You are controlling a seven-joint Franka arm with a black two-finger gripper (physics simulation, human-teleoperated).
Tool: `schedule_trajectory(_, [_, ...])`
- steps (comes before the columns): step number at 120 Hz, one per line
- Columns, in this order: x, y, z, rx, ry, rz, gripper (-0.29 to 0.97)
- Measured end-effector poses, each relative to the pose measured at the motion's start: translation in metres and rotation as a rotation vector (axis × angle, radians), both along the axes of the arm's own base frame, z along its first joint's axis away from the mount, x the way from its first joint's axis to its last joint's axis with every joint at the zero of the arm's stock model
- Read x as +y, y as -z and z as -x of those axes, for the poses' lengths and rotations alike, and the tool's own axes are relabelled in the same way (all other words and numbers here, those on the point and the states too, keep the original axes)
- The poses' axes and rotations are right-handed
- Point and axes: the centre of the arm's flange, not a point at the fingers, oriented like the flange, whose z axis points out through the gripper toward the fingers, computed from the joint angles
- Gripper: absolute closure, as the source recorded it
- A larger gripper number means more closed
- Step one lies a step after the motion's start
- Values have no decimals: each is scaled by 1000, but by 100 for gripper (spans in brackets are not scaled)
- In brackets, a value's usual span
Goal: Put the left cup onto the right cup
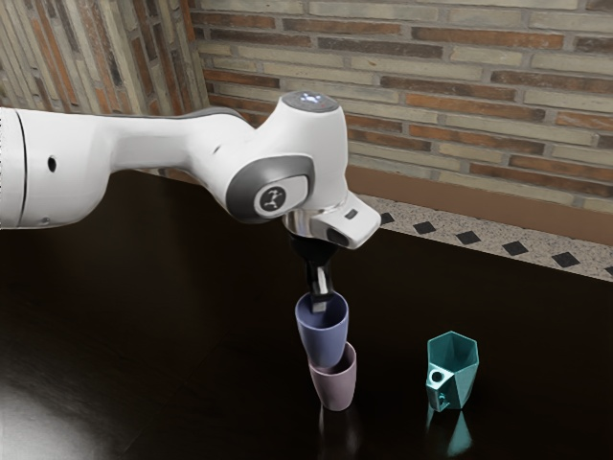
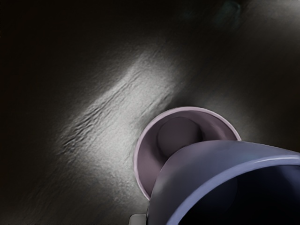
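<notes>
Exterior view: the Franka arm's black gripper [image 1: 320,286] has its fingers drawn close together on the rim wall of a periwinkle cup [image 1: 322,331], which hangs directly beneath it; straight below that again stands a mauve cup [image 1: 337,385] on the dark table [image 1: 144,374], and the periwinkle cup's base appears to touch or sit just inside the mauve cup's mouth, though whether it rests there or is carried by the grip cannot be told. A teal faceted mug [image 1: 451,369] stands apart from the gripper, off toward the exterior view's right and lower down, clear of both cups.

Wrist view: the periwinkle cup [image 2: 225,183] looms just under the hand and covers one side of the mauve cup [image 2: 149,157]; the rest of the mauve cup's mouth lies open beyond it, so the two seem not quite centred.

The likely hazards, judged from this: letting go while off-centre could leave the upper cup canted, free to tip out and roll across the table; pushing down onto the lower rim could topple the mauve cup; a finger inside the rim could drag the stacked cup away as the hand lifts.
</notes>
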Motion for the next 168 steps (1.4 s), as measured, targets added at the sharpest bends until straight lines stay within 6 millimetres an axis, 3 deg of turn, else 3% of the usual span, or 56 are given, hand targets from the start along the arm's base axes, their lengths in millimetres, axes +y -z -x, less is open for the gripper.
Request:
schedule_trajectory(64, [-6,44,-20,50,-32,-31,79])
schedule_trajectory(91, [-7,36,-22,52,-36,-30,32])
schedule_trajectory(102, [-4,27,-21,48,-40,-32,21])
schedule_trajectory(117, [8,-2,-19,20,-49,-24,12])
schedule_trajectory(133, [48,-22,-28,11,-82,-30,6])
schedule_trajectory(156, [153,-71,-37,-14,-172,-65,3])
schedule_trajectory(168, [208,-114,-41,-46,-231,-74,2])
